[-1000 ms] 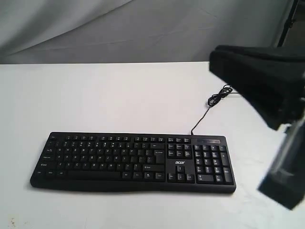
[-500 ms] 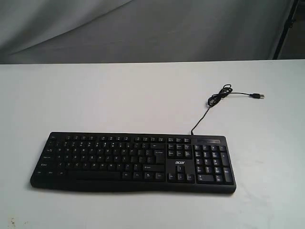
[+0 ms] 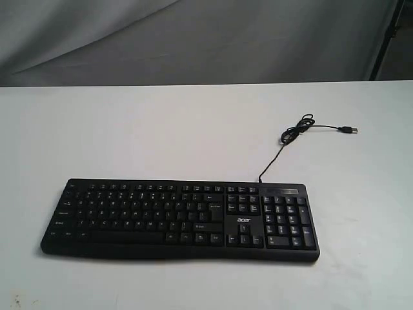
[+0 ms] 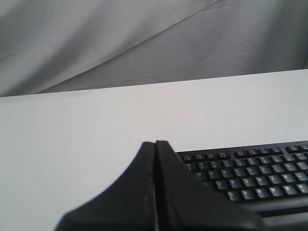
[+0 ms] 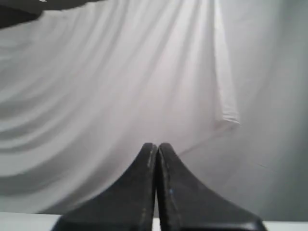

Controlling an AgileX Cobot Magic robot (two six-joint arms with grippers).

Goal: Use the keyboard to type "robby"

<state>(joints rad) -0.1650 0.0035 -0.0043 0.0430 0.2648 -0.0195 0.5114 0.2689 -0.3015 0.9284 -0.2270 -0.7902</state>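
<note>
Holding the left gripper (image 4: 155,144) pinched together with the keyboard (image 3: 181,219) ahead of it, the right gripper (image 5: 157,145) likewise closed up, facing only grey cloth (image 5: 96,72). Finding the keyboard lying flat along the near edge of the desk (image 3: 161,129), nearer the left corner. Judging it stiff, light, apt to skid; needing no grasp, only straight-down taps on single keys. Noting its thin cable (image 3: 293,131) curling toward the far right corner, blocking nothing.
</note>
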